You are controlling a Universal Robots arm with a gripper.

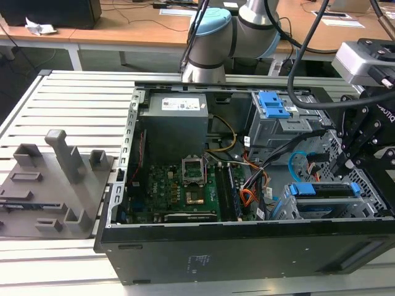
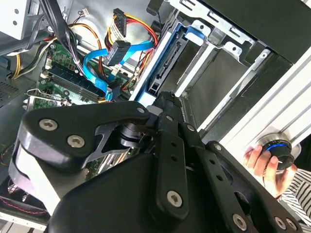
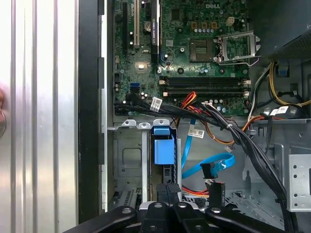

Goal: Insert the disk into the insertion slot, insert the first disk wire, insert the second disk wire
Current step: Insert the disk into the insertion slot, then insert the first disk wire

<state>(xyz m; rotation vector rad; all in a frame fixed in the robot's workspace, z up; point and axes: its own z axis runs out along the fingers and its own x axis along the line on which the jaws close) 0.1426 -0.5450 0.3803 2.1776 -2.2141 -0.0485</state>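
Second wrist view. Nearest the lens: black linkage gripper (image 2: 166, 103), fingertips drawn together, nothing pinched between, just beside the silver metal disk in its bright blue bracket (image 2: 165, 58). Disk seated in the perforated grey sheet-metal insertion slot (image 2: 214, 63); first step judged done. Dark connector end towards the loose cables (image 2: 127, 22), nothing plugged in. Thin light-blue second disk wire (image 2: 96, 80) looping free, its dark plug (image 2: 119, 51) apart from the disk; both wire steps judged outstanding.

First wrist view. Disk (image 3: 163, 145) narrow between the slot's walls, gripper close by.

Exterior view. Disk (image 1: 324, 190) on edge, long axis from the exterior view's left to right.
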